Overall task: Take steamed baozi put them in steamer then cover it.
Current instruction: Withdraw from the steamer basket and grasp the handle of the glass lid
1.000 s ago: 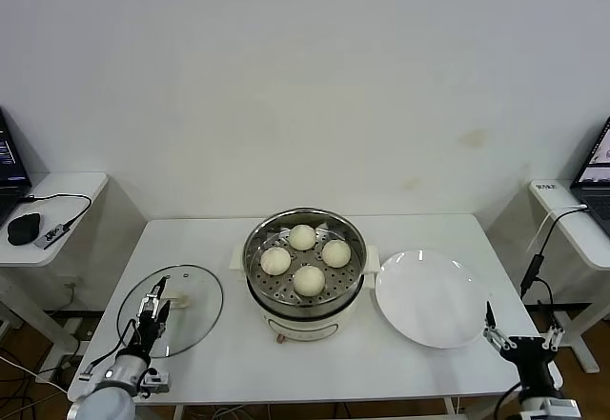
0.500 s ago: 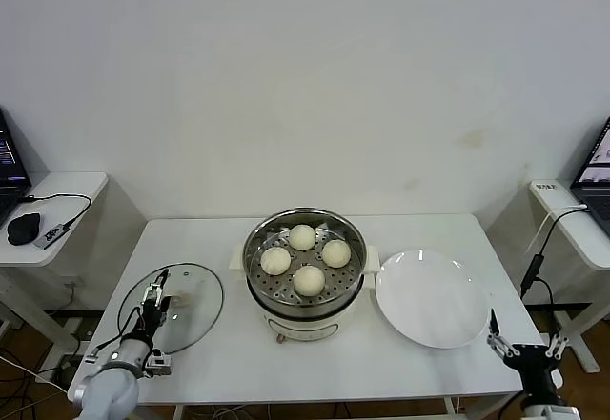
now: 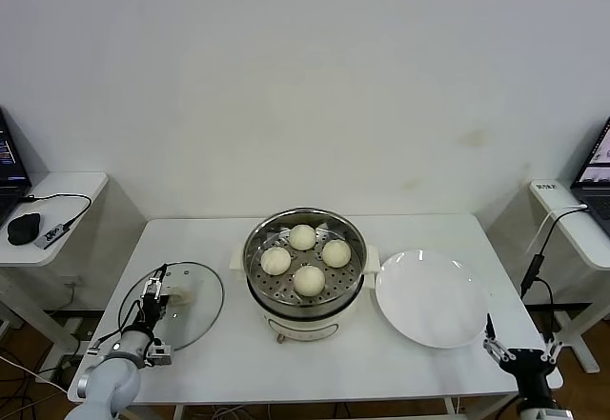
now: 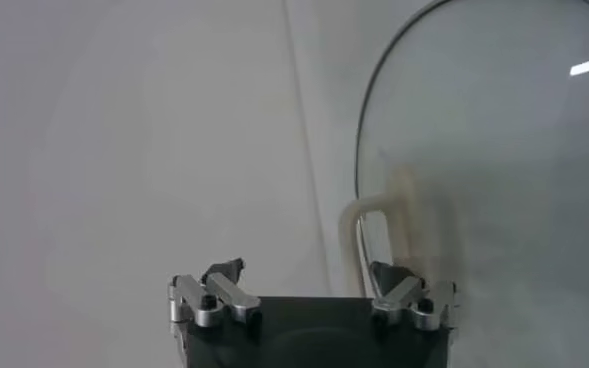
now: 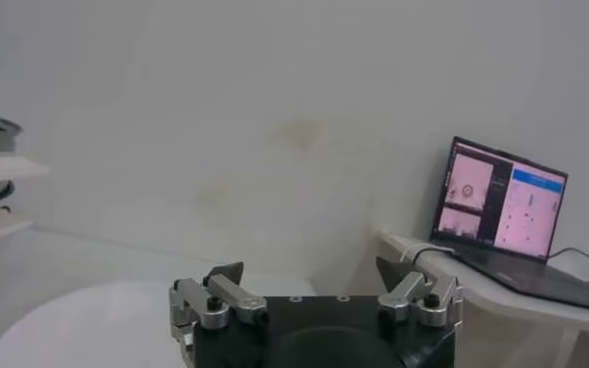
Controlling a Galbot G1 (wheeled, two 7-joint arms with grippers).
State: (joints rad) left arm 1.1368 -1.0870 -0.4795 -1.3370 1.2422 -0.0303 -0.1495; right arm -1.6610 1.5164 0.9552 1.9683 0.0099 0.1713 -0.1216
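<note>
Looking down from the head view, you have all four steamed baozi [image 3: 305, 257] sitting on the perforated tray of the steamer [image 3: 305, 266], so what remains is the cover [image 3: 175, 304], which lies flat on the table [image 3: 400, 363] to the steamer's left. Your left gripper [image 3: 152, 298] hovers over the cover, close to its cream handle [image 3: 179, 297], jaws spread wide and holding nothing. Your right gripper [image 3: 519, 353] waits off the table's near right corner, to the right of the white plate [image 3: 431, 297], also spread wide and empty. From the left wrist view, the left gripper's fingers [image 4: 219, 296] stand apart with the handle [image 4: 359, 245] rising near one of them. Judge the glass as rigid, fairly heavy, slick and breakable: grip the oblong handle across its narrow width, never the rim. The right wrist view shows open fingers [image 5: 224, 295] over the plate's edge [image 5: 64, 320] and a laptop [image 5: 502, 207] beyond.
</note>
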